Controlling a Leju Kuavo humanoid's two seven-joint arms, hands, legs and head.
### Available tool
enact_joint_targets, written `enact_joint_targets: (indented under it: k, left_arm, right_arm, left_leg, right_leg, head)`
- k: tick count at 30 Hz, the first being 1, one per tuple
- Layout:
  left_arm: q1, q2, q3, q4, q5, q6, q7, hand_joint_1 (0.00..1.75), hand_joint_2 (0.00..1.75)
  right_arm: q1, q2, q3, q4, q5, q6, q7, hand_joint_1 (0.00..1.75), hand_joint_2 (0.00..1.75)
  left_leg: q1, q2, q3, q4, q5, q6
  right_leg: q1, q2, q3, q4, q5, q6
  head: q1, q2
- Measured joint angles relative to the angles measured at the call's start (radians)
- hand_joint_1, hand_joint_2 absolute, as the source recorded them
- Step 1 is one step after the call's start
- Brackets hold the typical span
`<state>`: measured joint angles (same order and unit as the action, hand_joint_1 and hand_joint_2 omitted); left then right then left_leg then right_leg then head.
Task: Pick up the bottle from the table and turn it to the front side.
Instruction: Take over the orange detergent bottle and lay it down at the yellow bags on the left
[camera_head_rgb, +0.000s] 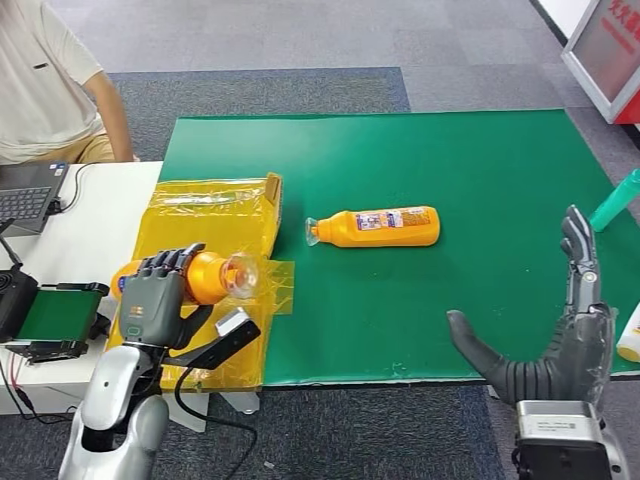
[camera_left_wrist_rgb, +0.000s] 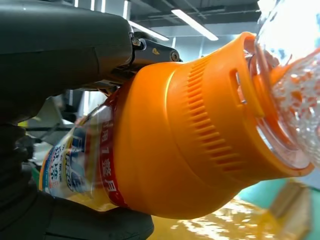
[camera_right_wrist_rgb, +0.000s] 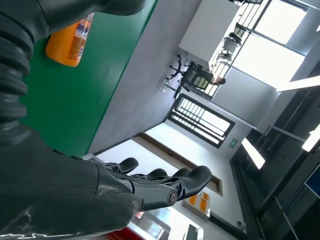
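Note:
My left hand (camera_head_rgb: 155, 300) grips an orange bottle (camera_head_rgb: 207, 277) above the yellow-wrapped box, its clear cap pointing right. In the left wrist view the same orange bottle (camera_left_wrist_rgb: 181, 135) sits close up, with dark fingers (camera_left_wrist_rgb: 64, 45) wrapped over its labelled body. A second orange bottle (camera_head_rgb: 381, 227) lies on its side on the green mat (camera_head_rgb: 453, 160), label up, clear cap to the left. My right hand (camera_head_rgb: 562, 335) is open at the mat's near right edge, thumb and fingers spread, holding nothing. The right wrist view catches the base of the lying orange bottle (camera_right_wrist_rgb: 68, 42).
A yellow tape-wrapped box (camera_head_rgb: 204, 215) lies at the mat's left edge. A person in a white shirt (camera_head_rgb: 45, 80) sits at the far left beside a laptop (camera_head_rgb: 26, 195). A teal bottle (camera_head_rgb: 615, 200) and a white object (camera_head_rgb: 630, 335) lie at the right edge.

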<state>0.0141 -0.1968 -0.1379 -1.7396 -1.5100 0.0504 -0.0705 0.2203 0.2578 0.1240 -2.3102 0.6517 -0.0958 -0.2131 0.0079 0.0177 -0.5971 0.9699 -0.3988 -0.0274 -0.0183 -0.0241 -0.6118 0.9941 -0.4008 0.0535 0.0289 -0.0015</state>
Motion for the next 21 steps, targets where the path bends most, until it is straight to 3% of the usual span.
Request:
enact_joint_targets:
  k: [6, 13, 21]
  left_arm:
    - [-0.054, 0.041, 0.038, 0.020, -0.041, -0.078, 0.038, 1.75, 1.75]
    - [-0.106, 0.104, 0.044, 0.070, -0.041, -0.104, 0.013, 1.75, 1.75]
    - [-0.137, 0.130, 0.044, 0.159, -0.027, -0.134, -0.014, 1.75, 1.75]
  right_arm:
    - [-0.003, 0.003, -0.019, -0.007, -0.033, 0.022, -0.012, 0.00, 1.75]
    - [-0.012, 0.003, -0.035, -0.006, -0.070, 0.035, -0.028, 0.00, 1.75]
    - [-0.028, 0.003, -0.050, 0.003, -0.127, 0.036, -0.068, 0.00, 1.75]
  left_leg:
    - [0.000, 0.000, 0.000, 0.000, 0.000, 0.000]
    - [0.000, 0.000, 0.000, 0.000, 0.001, 0.000]
    - [0.000, 0.000, 0.000, 0.000, 0.000, 0.000]
  right_leg:
    - [0.000, 0.000, 0.000, 0.000, 0.000, 0.000]
    - [0.000, 0.000, 0.000, 0.000, 0.000, 0.000]
    - [0.000, 0.000, 0.000, 0.000, 0.000, 0.000]
  head:
    - [0.000, 0.000]
    - [0.000, 0.000]
    - [0.000, 0.000]
